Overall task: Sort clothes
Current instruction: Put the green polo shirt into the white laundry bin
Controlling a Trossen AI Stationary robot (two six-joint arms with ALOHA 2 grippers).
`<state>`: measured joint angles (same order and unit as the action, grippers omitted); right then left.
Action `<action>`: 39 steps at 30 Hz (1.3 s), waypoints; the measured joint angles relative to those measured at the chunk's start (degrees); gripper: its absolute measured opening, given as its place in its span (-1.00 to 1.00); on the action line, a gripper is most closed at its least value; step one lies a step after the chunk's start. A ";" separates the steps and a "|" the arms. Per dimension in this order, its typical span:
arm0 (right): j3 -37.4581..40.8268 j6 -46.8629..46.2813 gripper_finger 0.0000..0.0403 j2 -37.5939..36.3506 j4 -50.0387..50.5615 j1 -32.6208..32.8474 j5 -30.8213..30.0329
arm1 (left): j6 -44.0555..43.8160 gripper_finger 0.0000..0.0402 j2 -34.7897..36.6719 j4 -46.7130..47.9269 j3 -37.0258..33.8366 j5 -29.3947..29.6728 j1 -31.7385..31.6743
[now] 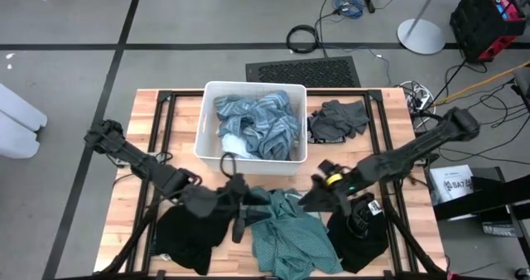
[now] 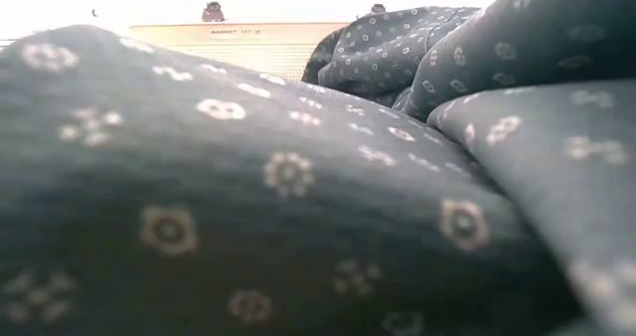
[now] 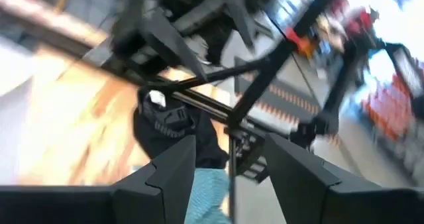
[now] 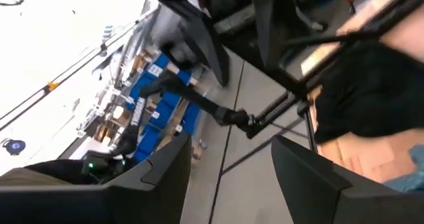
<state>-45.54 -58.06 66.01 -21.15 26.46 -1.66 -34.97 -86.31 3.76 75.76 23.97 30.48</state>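
High view: left gripper (image 1: pixel 238 204) and right gripper (image 1: pixel 310 199) flanking teal patterned garment (image 1: pixel 286 234), fingers of both parted, holding nothing.

One wooden table (image 1: pixel 178 123) carries one white bin (image 1: pixel 211 94). Inside the bin lies one heap of blue and striped garments (image 1: pixel 258 124); the number of separate pieces in it cannot be told. Outside the bin, four garment piles are visible: one dark grey garment (image 1: pixel 338 119) beside the bin, one teal patterned garment (image 1: pixel 290 238) at the near edge, and two black garments, one on the left (image 1: pixel 189 234) and one on the right (image 1: pixel 358 240). Two arms, each with one gripper: left gripper (image 1: pixel 238 230), right gripper (image 1: pixel 305 202).
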 joint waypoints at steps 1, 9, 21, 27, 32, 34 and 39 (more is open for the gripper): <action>0.00 0.63 -0.02 -1.91 1.44 0.34 -1.09 | 3.67 -0.07 -0.82 0.03 0.99 -2.20 -0.94; 0.00 3.10 -0.02 -13.06 11.40 4.61 -12.13 | 19.77 -0.09 -7.39 7.01 7.02 -19.09 -8.86; 0.00 -1.23 -0.02 -14.98 16.38 9.84 -19.45 | 34.26 -0.09 -23.13 26.43 24.13 -35.36 -17.21; 0.00 -3.19 -0.03 -14.85 17.05 11.35 -19.85 | 31.23 -0.09 -28.02 27.14 31.51 -35.80 -17.73; 0.00 -3.04 -0.03 -14.85 17.96 12.66 -22.40 | 34.13 -0.04 -27.75 28.01 31.87 -34.29 -17.45; 0.00 -3.01 -0.03 -14.85 18.24 12.92 -22.54 | 33.99 0.04 -27.60 29.67 31.87 -34.25 -17.22; 0.00 -2.90 -0.03 -14.85 19.38 13.05 -22.59 | 34.33 0.29 -27.58 31.98 31.82 -34.19 -16.45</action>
<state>-45.54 -60.96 51.16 -1.77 39.51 -24.25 -0.63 -113.89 35.74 107.58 -10.22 14.04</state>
